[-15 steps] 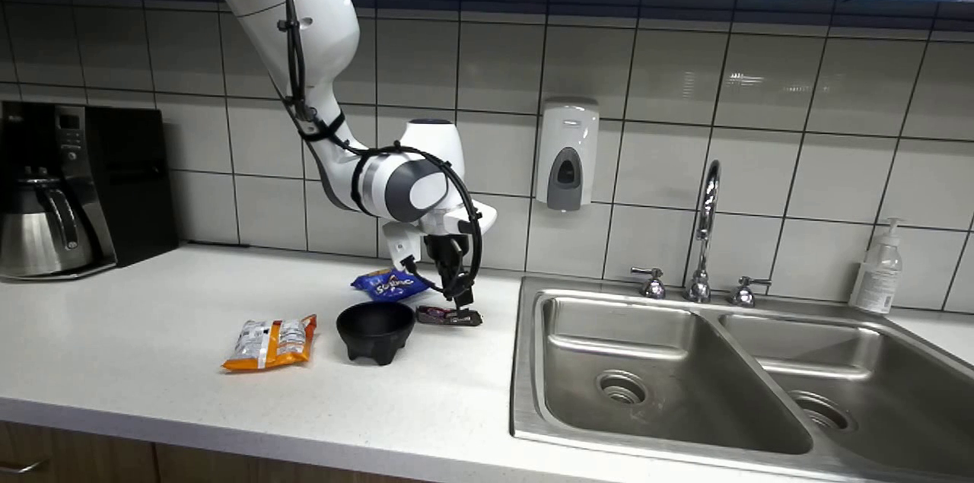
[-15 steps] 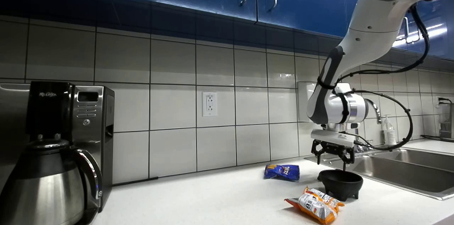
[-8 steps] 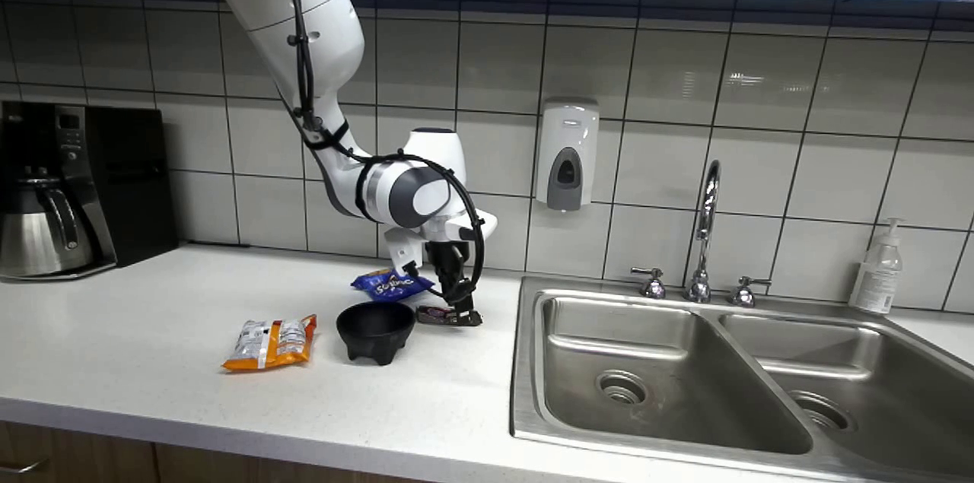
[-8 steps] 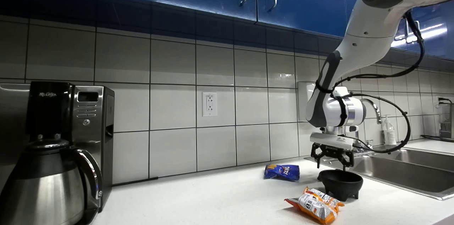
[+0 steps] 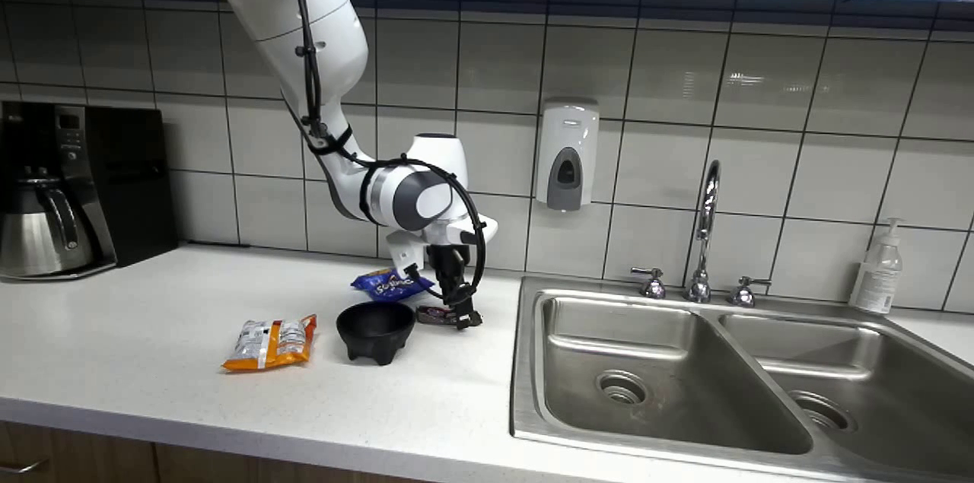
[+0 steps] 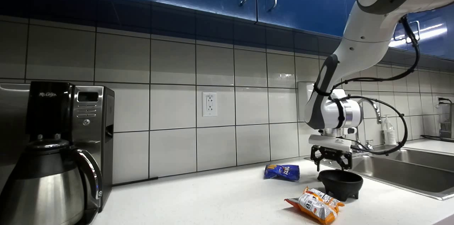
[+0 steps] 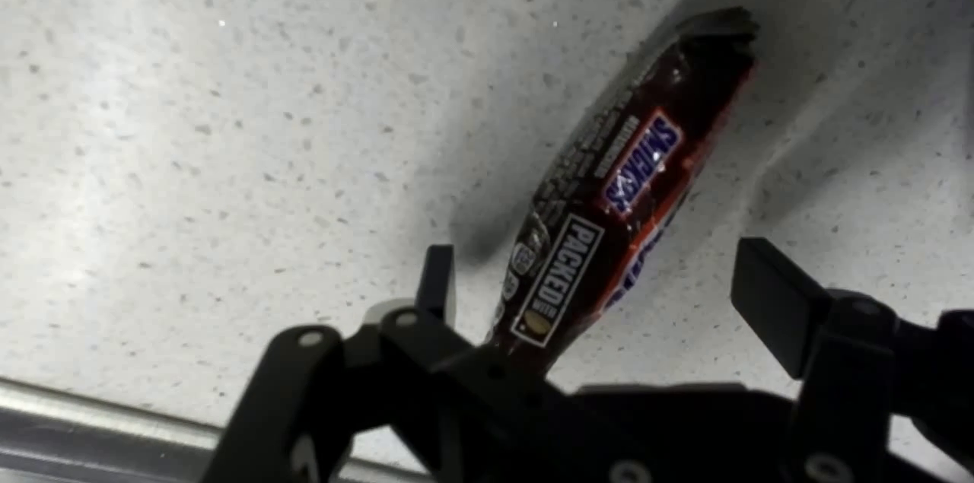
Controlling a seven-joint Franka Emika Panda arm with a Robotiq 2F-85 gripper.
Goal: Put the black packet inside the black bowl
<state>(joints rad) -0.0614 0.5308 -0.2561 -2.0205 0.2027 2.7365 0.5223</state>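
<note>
Plainly, the wrist view shows the jaws wide apart and holding nothing, the black packet [image 7: 601,205] on the desk [image 7: 190,163] ahead of them, running from bottom centre to upper right. Its long axis crosses the closing line at a slant; its lower end lies closer to the pad [image 7: 436,281] at lower left than to the one at lower right. Closing may well swivel it. In an exterior view it lies just right of the black bowl [image 5: 376,338], the jaws down at its right-hand end, touching or not I cannot tell. In an exterior view, right of the blue packet [image 6: 282,172], the jaws show above the bowl; the black packet is hidden.
</note>
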